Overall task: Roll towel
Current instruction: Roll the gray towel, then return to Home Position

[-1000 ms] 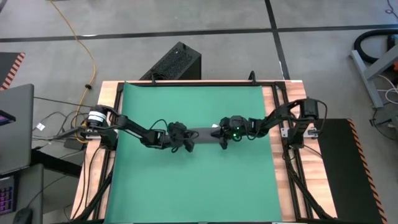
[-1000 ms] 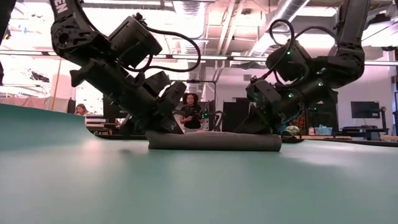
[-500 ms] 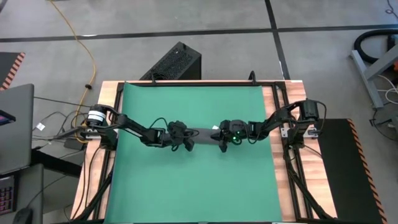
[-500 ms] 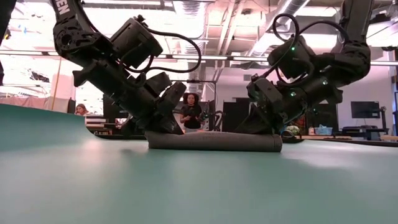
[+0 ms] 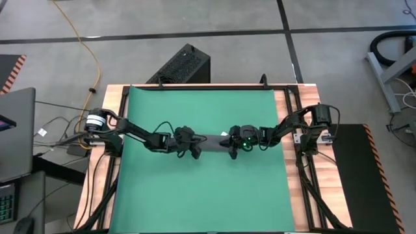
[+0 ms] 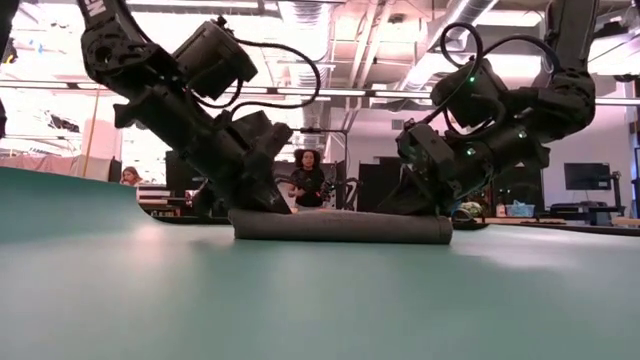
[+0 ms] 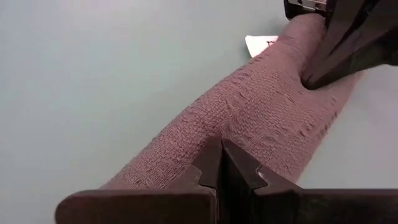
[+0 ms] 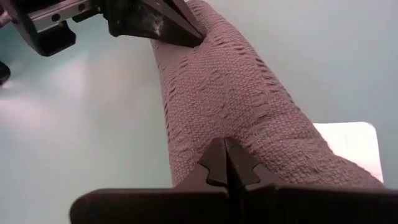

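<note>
Flanking rolled towel point(image 5: 211, 140): both hands

Overhead, table-level and two close wrist views, all sharing the towel point(image 5: 211, 140).

Even, bright overhead light falls on the green mat point(image 5: 201, 188), with only faint shadows under the arms. In the low view, ceiling strip lights point(image 6: 470, 15) blow out to white glare, leaving the arms backlit and dark; the near mat is blurred. Both wrist views are sharp on the towel point(image 7: 249, 118), soft at the near fingers.
</note>
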